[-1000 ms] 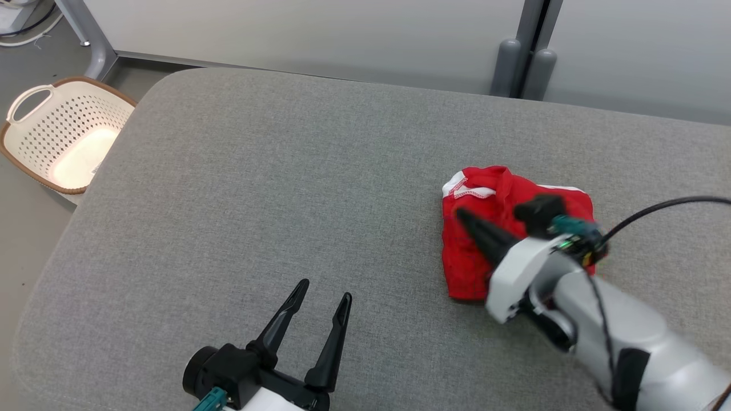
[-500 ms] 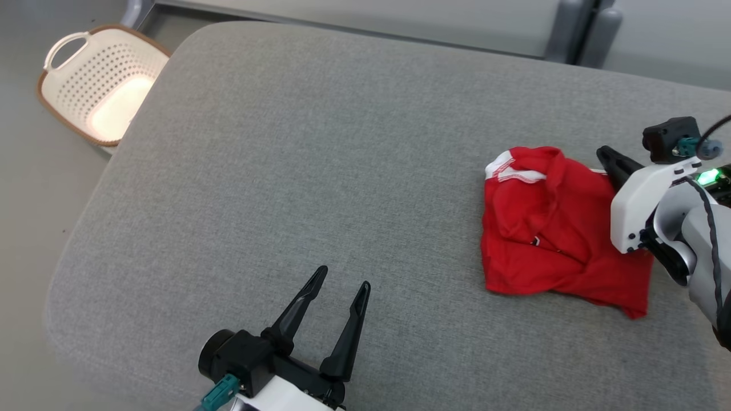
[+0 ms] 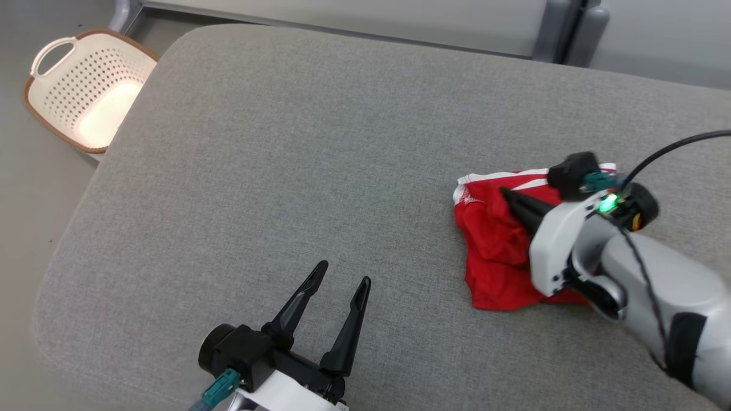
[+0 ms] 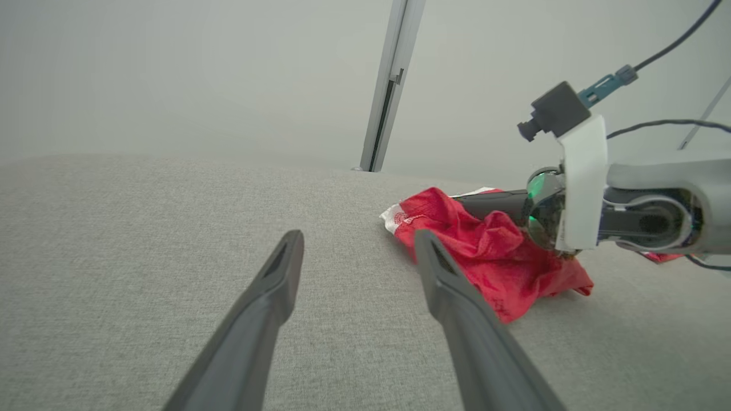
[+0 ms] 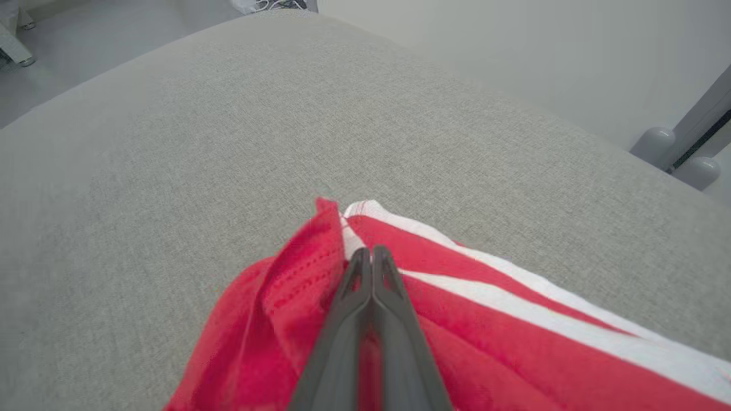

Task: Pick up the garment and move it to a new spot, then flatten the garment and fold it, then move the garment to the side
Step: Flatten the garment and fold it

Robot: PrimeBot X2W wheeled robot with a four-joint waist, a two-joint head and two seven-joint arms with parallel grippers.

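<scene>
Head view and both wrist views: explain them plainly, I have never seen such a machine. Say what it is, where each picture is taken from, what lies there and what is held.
This is a wheeled robot with two arms, each ending in two long dark fingers. The head view looks down from a camera on its head. Each wrist view looks along one arm's own fingers. On the wide grey fabric cushion lies a crumpled red garment with white trim. The right arm's fingers are shut and rest on that garment; whether a fold is pinched between them I cannot tell. The left arm's fingers stand open over bare cushion, holding nothing. On the floor beside the cushion stands a cream perforated plastic basket.
</scene>
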